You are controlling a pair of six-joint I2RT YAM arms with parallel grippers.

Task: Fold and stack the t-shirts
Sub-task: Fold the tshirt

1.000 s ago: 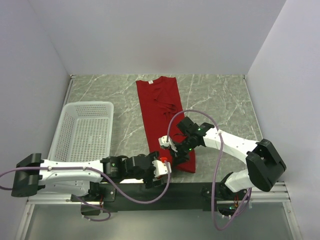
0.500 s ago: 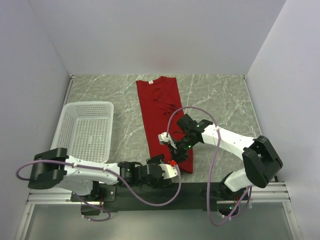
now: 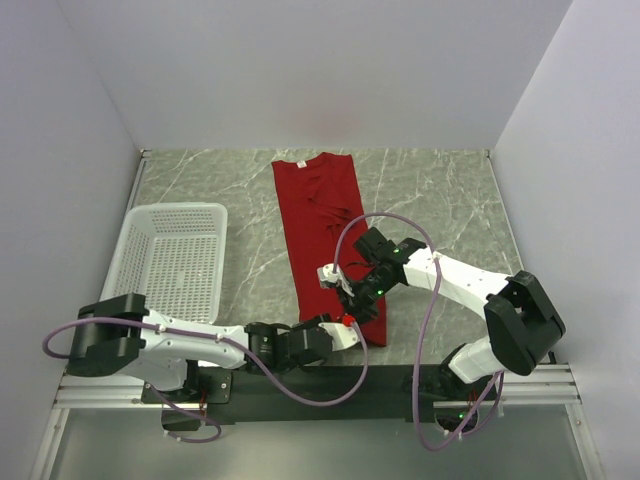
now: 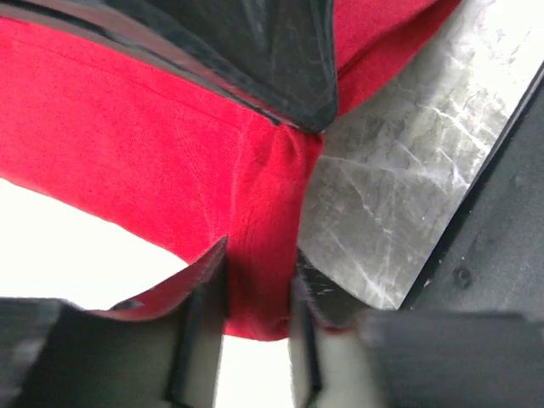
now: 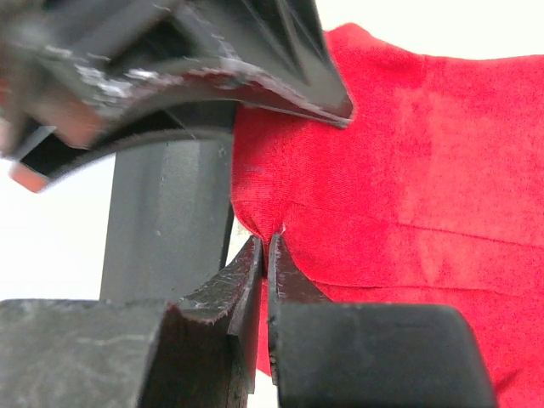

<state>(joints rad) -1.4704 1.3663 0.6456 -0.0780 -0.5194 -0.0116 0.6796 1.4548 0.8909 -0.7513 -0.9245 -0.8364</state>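
Marble tabletop [image 3: 450,190], red t-shirt [image 3: 315,210] lengthwise: hem-grab step.
L gripper [image 4: 259,276], R gripper [image 5: 266,255] each pinched near hem; next prob. R lets go, re-grips.

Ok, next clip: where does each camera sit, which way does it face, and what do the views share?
Top external: fixed above and behind the bases, looking down on the table, t-shirt and basket; left arm and right arm show.
Left wrist: on the left arm, looking along its fingers at the t-shirt's near edge; the left pincer grips bunched cloth.
Right wrist: on the right arm, facing the same edge; the right pincer pinches a fold.
Shared: all three show the t-shirt's near end.
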